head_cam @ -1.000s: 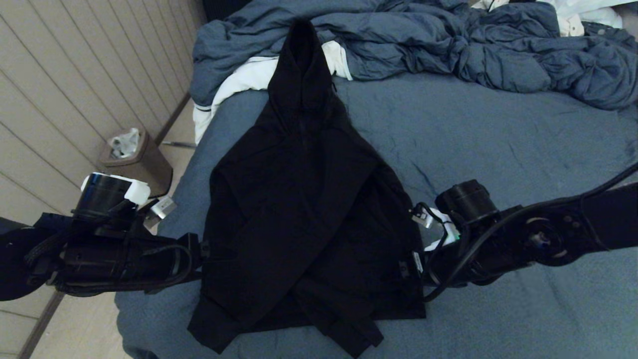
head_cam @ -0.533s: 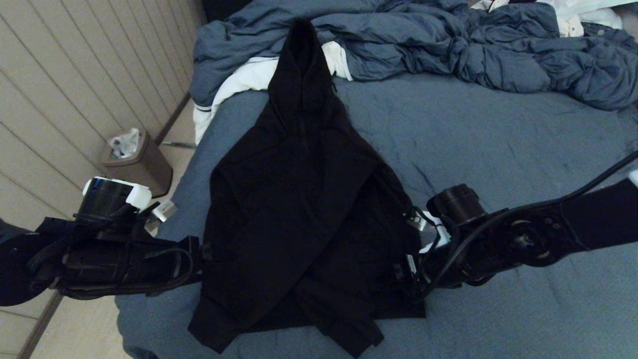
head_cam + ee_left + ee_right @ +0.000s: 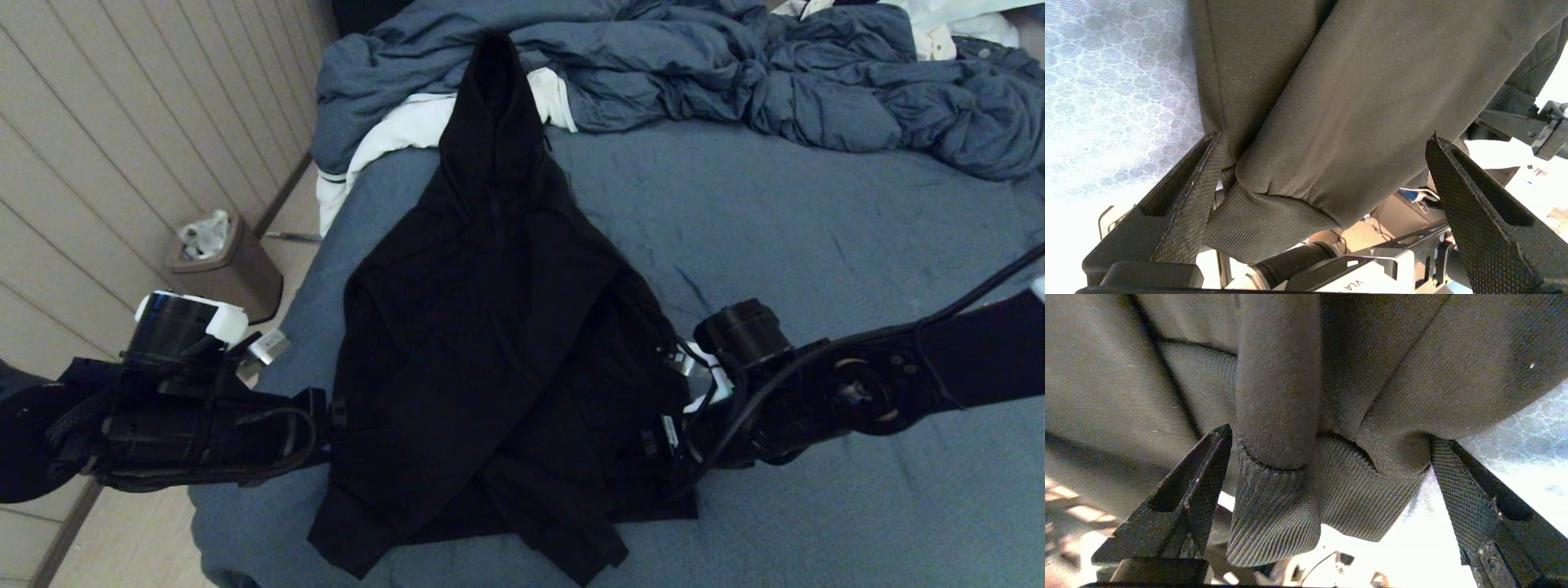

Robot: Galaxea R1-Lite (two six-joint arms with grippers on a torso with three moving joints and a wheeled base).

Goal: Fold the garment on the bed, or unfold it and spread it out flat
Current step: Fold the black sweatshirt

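In the head view your hoodie lies left of centre on the bed, long axis up the frame, hood toward the top, hem at the bottom edge, sleeves crossed over the front. In the left wrist view the left gripper is spread wide around a cuff; closing there could catch only one layer. In the right wrist view the right gripper, equally wide, straddles a ribbed cuff and the ribbed hem beside it and may pinch both.
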